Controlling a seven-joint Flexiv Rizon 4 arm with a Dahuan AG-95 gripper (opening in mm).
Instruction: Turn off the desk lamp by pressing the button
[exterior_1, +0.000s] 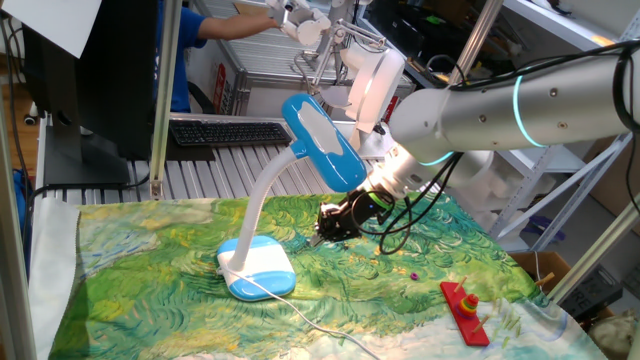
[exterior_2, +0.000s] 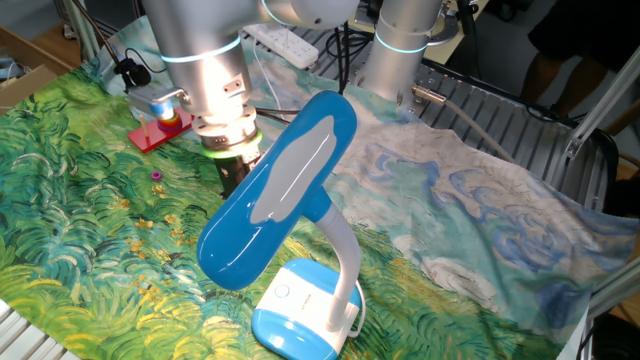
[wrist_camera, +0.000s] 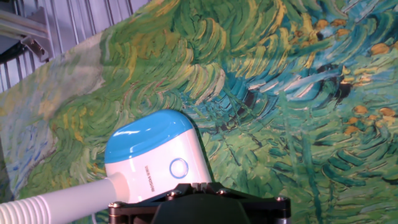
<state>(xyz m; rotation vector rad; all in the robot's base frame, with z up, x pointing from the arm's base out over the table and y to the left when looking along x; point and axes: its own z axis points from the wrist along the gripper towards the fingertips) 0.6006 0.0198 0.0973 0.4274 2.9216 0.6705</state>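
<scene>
On a table draped with a green-and-blue painted-swirl cloth (exterior_1: 150, 250), the lamp (exterior_1: 257, 268) stands left of centre in one fixed view, its blue-edged white base flat on the cloth, its white gooseneck curving up to the oblong blue head that tilts toward the arm. A white cord (exterior_1: 320, 330) trails from the base toward the near edge. To the right of the base, the gripper (exterior_1: 322, 236) hangs low over the cloth, angled steeply downward and toward the lamp, just beside the base but apart from it in this view. Its fingers are drawn fully together, holding nothing. Behind it the silver arm (exterior_1: 520, 105), ringed with a teal band, reaches in from the right edge with black cables looped under the wrist. Further right, a red block toy (exterior_1: 464, 308) lies near the table corner.

From the other fixed view, the lamp head hides the gripper; the arm's wrist drops in behind the head, with the base (exterior_2: 300, 310) at the lower centre.

In the hand view, the base sits at lower left with the round button (wrist_camera: 178, 168) on its white top plate, just above the dark gripper body at the bottom edge. A short line of grey printing runs beside the button, too small to read.
</scene>
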